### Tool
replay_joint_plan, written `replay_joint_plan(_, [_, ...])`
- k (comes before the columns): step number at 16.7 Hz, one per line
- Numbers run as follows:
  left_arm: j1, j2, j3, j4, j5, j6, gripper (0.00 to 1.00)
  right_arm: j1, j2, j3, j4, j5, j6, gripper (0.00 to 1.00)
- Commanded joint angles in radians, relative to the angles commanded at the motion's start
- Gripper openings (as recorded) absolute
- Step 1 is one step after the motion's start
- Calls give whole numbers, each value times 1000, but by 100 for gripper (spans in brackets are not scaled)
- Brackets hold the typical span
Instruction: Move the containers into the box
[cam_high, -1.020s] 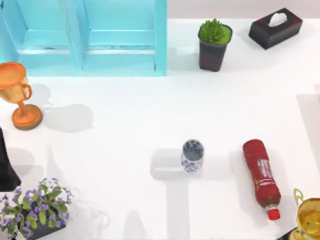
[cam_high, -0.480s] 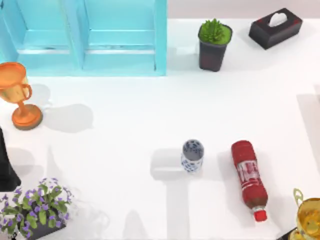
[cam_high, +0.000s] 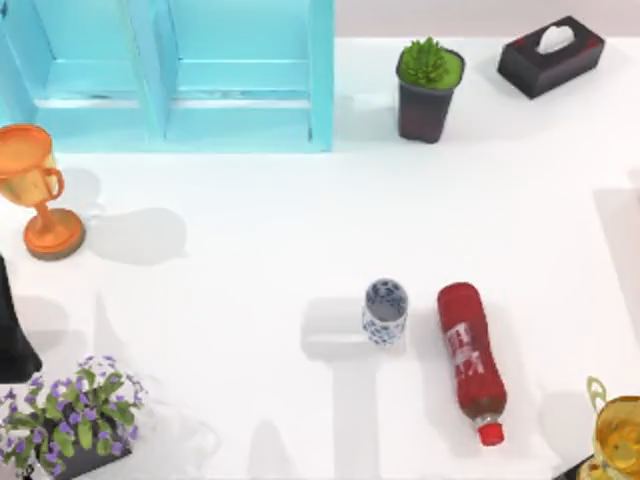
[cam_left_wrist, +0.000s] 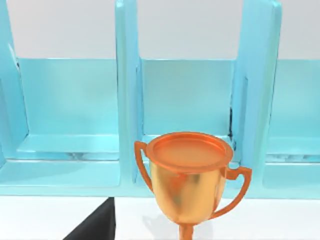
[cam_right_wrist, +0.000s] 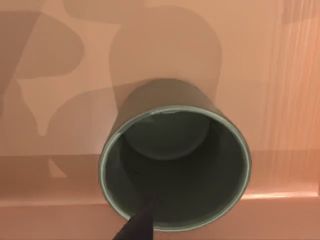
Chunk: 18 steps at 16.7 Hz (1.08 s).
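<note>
- On the white table (cam_high: 250, 230), seen from above, a white cup with blue floral pattern (cam_high: 385, 312) stands upright near the middle, well apart from the blue box (cam_high: 240, 110) at the far left corner.
- Just beside the cup, on its right, a red bottle (cam_high: 468, 360) lies on its side with its red cap pointing toward the near edge.
- Along the far edge stand a black pot with a green plant (cam_high: 428, 90) and a black tissue box (cam_high: 552, 55). An orange trophy (cam_high: 35, 190) stands at the left, a purple-flowered plant (cam_high: 72, 415) at the near left corner and a gold trophy (cam_high: 618, 430) at the near right corner.
- Left arm (cam_high: 12, 340): a dark form at the table's left edge; whether its gripper is open or closed cannot be told.
- Left wrist view: the orange trophy (cam_left_wrist: 190, 175) stands in front of the box (cam_left_wrist: 125, 100), whose upright dividers part it into compartments, with a pale wall behind.
- Right wrist view: an olive-green cup (cam_right_wrist: 175, 165) with a dark inside, its mouth toward the camera, over a peach, wood-grained surface (cam_right_wrist: 45, 45) crossed by shadows.
- A dark part of the right gripper (cam_right_wrist: 136, 226) crosses the cup's rim; whether it grips the cup cannot be told.
</note>
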Motion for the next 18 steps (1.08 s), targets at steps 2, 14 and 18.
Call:
replay_joint_plan(2, [0,0,0,0,0,0,100,0,0,0,0,0,0,100])
replay_joint_plan(14, [0,0,0,0,0,0,100,-7,6,164,-155,4,-9,100])
replay_joint_plan(18, [0,0,0,0,0,0,100,-11,8,337,-331,4,-8,100])
